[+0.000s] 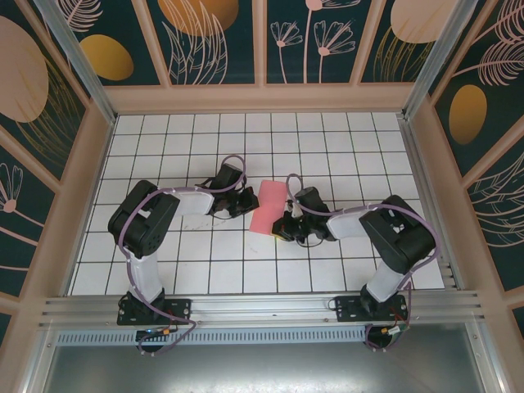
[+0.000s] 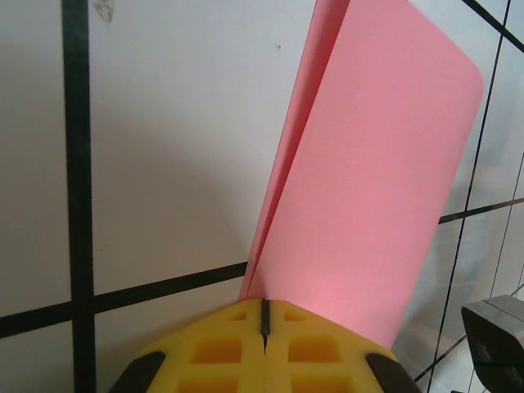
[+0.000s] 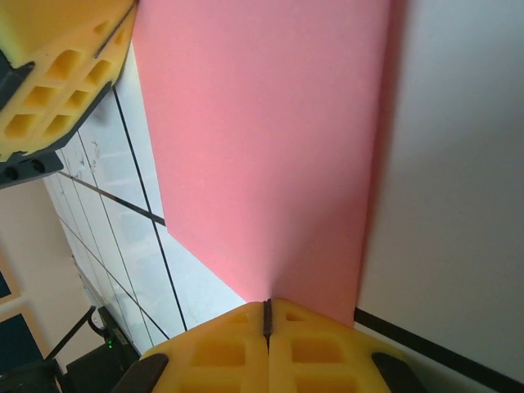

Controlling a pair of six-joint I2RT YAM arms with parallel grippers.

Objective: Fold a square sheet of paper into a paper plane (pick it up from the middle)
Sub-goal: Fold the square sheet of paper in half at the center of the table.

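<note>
The square sheet of paper [image 1: 270, 206] is salmon pink and doubled over into a rectangle at the middle of the table. My left gripper [image 1: 251, 202] is shut on its left edge. In the left wrist view the two layers of the sheet [image 2: 368, 180] rise from between the closed yellow fingers [image 2: 221, 352] of the left gripper [image 2: 264, 309]. My right gripper [image 1: 285, 224] is shut on the near right edge. In the right wrist view the sheet [image 3: 262, 139] runs up from the closed right gripper [image 3: 266, 311] toward the left gripper's yellow fingers [image 3: 57, 65].
The white table [image 1: 205, 139] has a black grid and is boxed in by patterned walls [image 1: 49, 115] on three sides. An aluminium rail [image 1: 262, 307] runs along the near edge by the arm bases. Both arms reach toward each other at the centre.
</note>
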